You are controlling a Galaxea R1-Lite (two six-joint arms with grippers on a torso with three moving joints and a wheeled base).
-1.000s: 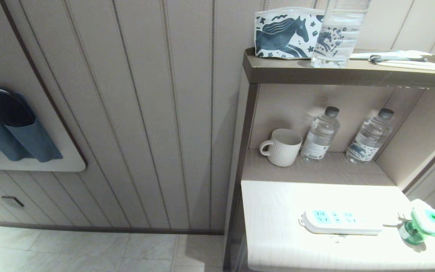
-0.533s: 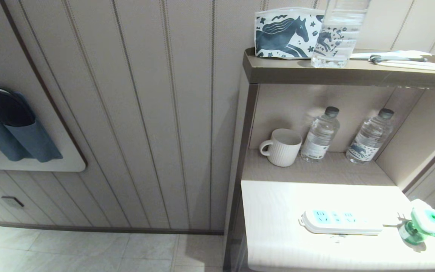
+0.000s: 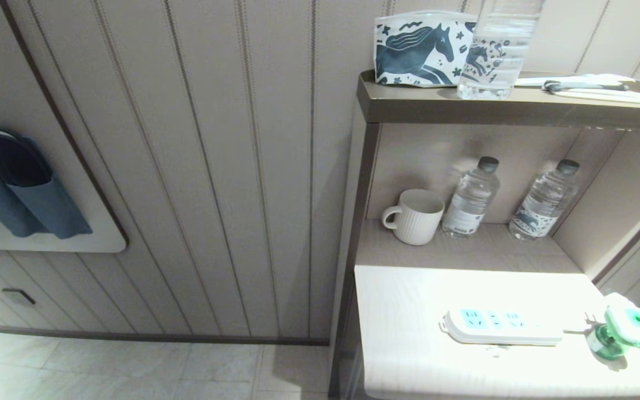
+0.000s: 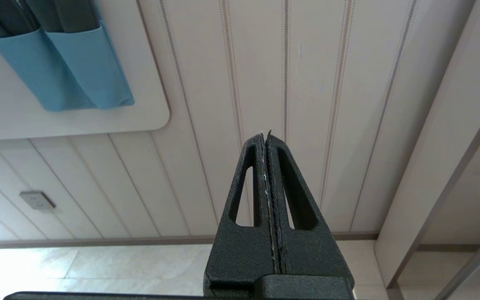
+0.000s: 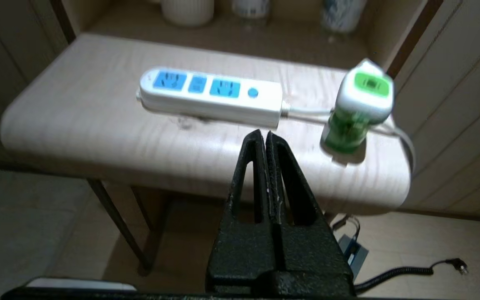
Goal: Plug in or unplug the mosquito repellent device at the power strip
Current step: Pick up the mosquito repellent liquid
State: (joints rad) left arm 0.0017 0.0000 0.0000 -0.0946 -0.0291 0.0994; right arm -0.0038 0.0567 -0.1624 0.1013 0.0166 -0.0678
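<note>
The strip [image 3: 501,326] lies flat on the pale table [image 3: 409,311] at the lower right of the head view, its three blue socket panels facing up and all vacant. The device [image 3: 624,333] stands just beside the strip's right end, near the table's right edge at the frame's lower right — unplugged, its green bottle on the tabletop, its white head with green centre tilted. The strip's thin white cord [image 5: 306,111] runs toward the device and past it.

Neither arm shows in the head view. In the right wrist view the right gripper [image 5: 265,134] hangs in front of the table's near edge, its fingers pressed together on nothing, the strip and device beyond its tips. In the left wrist view the left gripper [image 4: 265,135] points at the panelled wall [image 4: 306,83], fingers likewise pressed together and holding nothing.

On the shelf behind the table — upper right of centre — stand a mug [image 3: 414,216] and two bottles [image 3: 471,198].
</note>
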